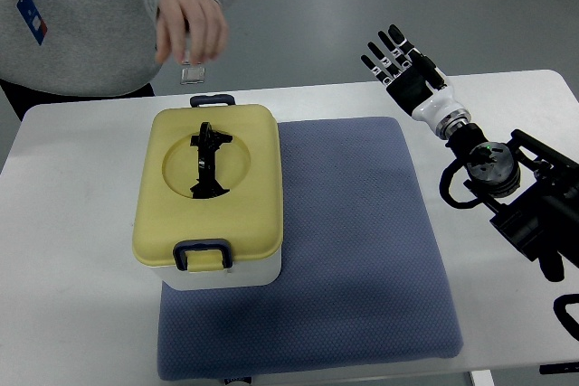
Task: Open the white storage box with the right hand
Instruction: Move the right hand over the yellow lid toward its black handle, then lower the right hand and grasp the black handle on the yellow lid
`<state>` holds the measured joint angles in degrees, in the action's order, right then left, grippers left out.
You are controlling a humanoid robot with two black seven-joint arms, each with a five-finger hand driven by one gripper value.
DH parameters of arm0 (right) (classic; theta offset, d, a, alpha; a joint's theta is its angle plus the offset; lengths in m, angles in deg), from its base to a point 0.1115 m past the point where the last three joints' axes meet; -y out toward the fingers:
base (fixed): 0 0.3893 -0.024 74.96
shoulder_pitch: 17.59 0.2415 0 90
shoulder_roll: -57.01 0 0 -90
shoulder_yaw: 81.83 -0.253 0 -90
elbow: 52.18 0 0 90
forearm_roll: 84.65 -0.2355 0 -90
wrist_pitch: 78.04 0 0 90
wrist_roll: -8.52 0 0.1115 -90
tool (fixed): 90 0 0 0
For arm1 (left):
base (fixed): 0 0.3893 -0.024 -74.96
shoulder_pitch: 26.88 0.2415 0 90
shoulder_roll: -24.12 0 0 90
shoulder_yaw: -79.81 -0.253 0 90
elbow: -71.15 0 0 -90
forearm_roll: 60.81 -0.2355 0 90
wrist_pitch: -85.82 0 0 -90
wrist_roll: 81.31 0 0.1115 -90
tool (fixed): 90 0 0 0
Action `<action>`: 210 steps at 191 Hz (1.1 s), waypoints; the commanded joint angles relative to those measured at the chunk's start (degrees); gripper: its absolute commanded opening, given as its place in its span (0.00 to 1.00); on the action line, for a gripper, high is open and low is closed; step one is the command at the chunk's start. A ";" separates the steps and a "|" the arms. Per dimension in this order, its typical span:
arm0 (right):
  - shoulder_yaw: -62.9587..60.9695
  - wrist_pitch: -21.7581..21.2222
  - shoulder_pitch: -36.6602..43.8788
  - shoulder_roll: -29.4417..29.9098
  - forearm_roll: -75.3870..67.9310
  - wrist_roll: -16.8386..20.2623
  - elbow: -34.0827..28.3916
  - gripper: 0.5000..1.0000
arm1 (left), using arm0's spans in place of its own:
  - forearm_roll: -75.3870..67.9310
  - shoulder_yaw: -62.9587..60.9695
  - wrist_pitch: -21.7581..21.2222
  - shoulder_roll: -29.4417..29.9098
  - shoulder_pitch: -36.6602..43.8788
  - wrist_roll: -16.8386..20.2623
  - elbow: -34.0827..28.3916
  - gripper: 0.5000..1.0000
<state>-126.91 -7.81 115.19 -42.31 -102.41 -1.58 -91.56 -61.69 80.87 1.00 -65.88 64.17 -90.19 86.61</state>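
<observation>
Currently your right robot hand [398, 59] hovers empty, fingers spread, well right of one white plastic storage box with yellow lid [208, 196], shut, on blue mat [344, 250] atop white tabletop [72, 250].

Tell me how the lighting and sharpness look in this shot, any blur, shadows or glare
Top view: lighting is soft and even, no harsh glare on the white table. The storage box casts a faint shadow onto the blue mat at its right. The box and the right hand are sharp; the person's hand above the box looks slightly motion-blurred.
</observation>
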 commanded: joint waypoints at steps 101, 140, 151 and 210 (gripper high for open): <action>4.57 -5.28 9.87 -3.08 45.80 4.04 -1.49 0.89 | 0.00 0.00 -0.18 0.00 0.00 0.00 0.36 1.00; 11.60 -15.23 21.74 -9.23 75.15 5.01 -10.02 0.89 | 0.00 0.09 0.00 0.00 -0.09 0.00 0.45 1.00; 14.41 -15.23 26.04 -10.37 80.77 5.18 -13.44 0.89 | 0.00 0.09 0.00 0.00 -0.09 0.00 0.45 1.00; 18.54 -15.23 40.89 -7.56 86.23 5.18 -23.02 0.89 | 0.09 0.17 0.00 0.00 0.00 0.00 -0.08 1.00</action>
<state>-108.64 -23.03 152.66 -51.88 -16.90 3.60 -111.84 -61.70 81.05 1.01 -65.88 64.10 -90.19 86.62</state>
